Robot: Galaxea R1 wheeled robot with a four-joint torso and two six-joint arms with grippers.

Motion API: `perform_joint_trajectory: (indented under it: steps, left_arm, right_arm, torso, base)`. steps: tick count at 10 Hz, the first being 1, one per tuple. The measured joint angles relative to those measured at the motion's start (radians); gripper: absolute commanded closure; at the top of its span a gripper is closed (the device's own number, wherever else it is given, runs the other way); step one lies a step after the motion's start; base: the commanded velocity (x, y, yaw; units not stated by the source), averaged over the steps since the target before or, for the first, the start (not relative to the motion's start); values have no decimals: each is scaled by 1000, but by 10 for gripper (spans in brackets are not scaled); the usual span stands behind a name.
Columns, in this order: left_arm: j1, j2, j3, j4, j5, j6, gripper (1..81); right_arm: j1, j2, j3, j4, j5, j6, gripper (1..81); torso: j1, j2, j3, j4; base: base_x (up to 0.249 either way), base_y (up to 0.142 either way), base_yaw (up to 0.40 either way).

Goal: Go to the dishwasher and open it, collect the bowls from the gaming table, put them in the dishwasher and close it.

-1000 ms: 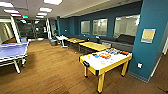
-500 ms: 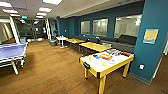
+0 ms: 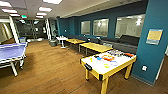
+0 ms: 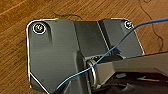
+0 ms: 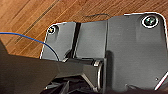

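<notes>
Nearer now, the gaming table lies ahead-right; whether either hand is open, I cannot tell.

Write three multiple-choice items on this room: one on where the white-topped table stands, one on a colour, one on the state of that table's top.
1. Where does the gaming table stand?
A. Beside the teal pillar
B. Against the table-tennis table
C. In the far doorway

2. What colour is the top of the table-tennis table?
A. Red
B. Blue
C. White

3. How is the gaming table's top?
A. Bare
B. Covered by a cloth
C. Holding colourful items

Answers:
1 A, since in the head view the table with yellow legs stands right next to the pillar, on the wooden floor.
2 B, since its surface at the picture's left shows plainly blue.
3 C, since several small things, orange, blue and yellow among them, lie on the white top; which are bowls cannot be told.
</notes>
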Motion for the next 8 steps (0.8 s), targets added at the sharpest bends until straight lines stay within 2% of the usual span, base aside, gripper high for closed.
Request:
perform_joint_trajectory:
  steps: [8]
  left_arm:
    - [-1,0,0,0,0,0,10]
  right_arm:
    - [0,0,0,0,-1,0,10]
  torso:
    - [0,0,0,0]
  base:
    - [133,0,0]
